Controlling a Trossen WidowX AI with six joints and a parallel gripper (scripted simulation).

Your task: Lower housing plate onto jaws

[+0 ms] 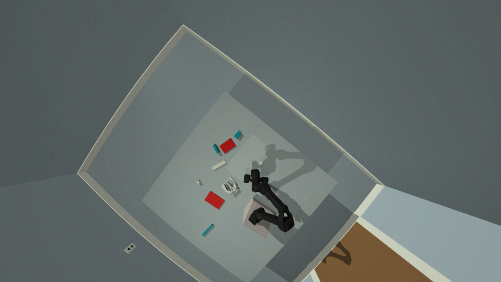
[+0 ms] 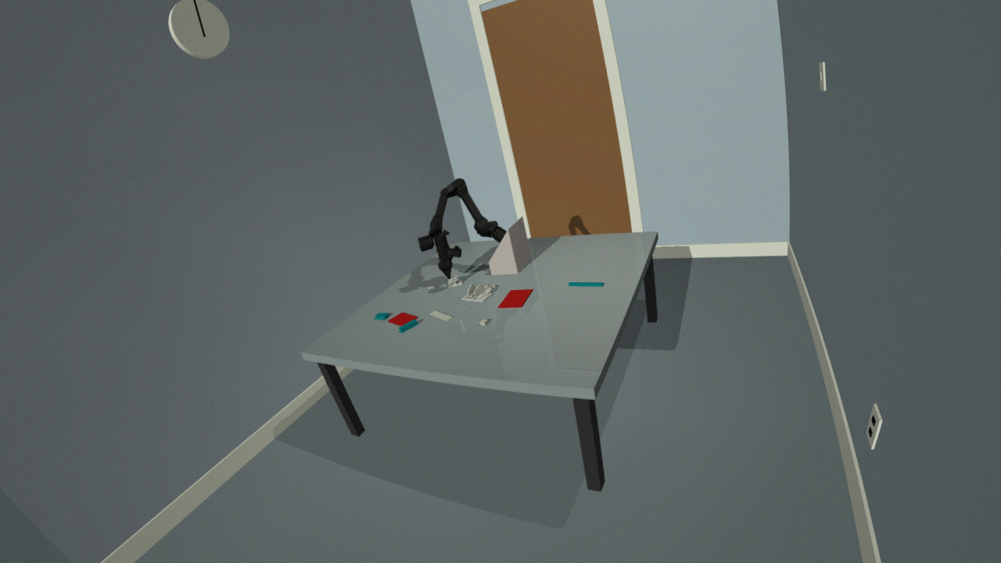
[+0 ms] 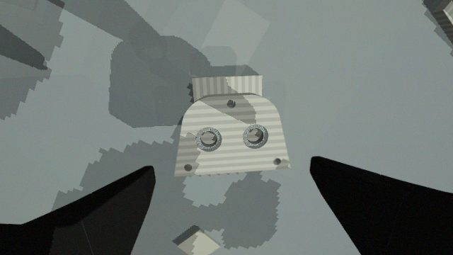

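The housing plate (image 3: 231, 154) (image 2: 455, 281) is pale and striped, with a rounded top, two metal-rimmed round holes and three small dark holes. A ribbed block face shows at its rounded end. It lies on the table, hidden under the arm in the top view. My gripper (image 3: 234, 168) (image 2: 448, 275) is open and empty above it, with one finger on each side of the plate's straight edge in the wrist view. The base with the two jaws (image 1: 230, 186) (image 2: 479, 292) stands apart from the plate; only its corner (image 3: 446, 15) shows in the wrist view. The stubs are too small to make out.
A small pale cube (image 3: 199, 244) (image 1: 260, 163) lies close to the plate. A pinkish wedge (image 2: 516, 252) stands by the arm's base. Two red plates (image 1: 227, 145) (image 1: 214, 200), a cream bar (image 1: 219, 164), another small cube (image 1: 198, 181) and teal blocks (image 1: 238, 134) (image 1: 207, 230) lie further off.
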